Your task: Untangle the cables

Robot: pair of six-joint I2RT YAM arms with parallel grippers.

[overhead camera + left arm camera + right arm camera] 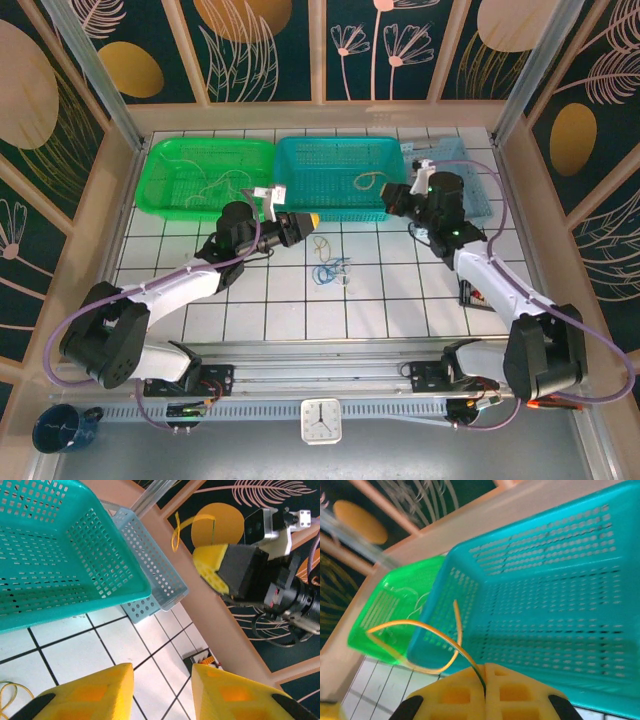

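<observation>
A yellow cable [415, 627] curls in a loop out of my right gripper [485, 672], which is shut on it. In the top view that loop [370, 180] hangs over the teal basket [340, 200], just left of the right gripper [391, 200]. My left gripper [313, 218] hovers at the teal basket's front edge, its yellow fingers [95, 690] open with only tiled table between them. On the table below lie a small yellowish cable [322, 245] and a tangled blue cable [331, 272]. Thin cream cables [222, 185] rest in the green basket [170, 195].
A pale blue basket [468, 185] stands right of the teal one, behind the right arm. A small black object [472, 293] lies on the tiles by the right forearm. Low walls [110, 210] border the white tiled table [380, 300].
</observation>
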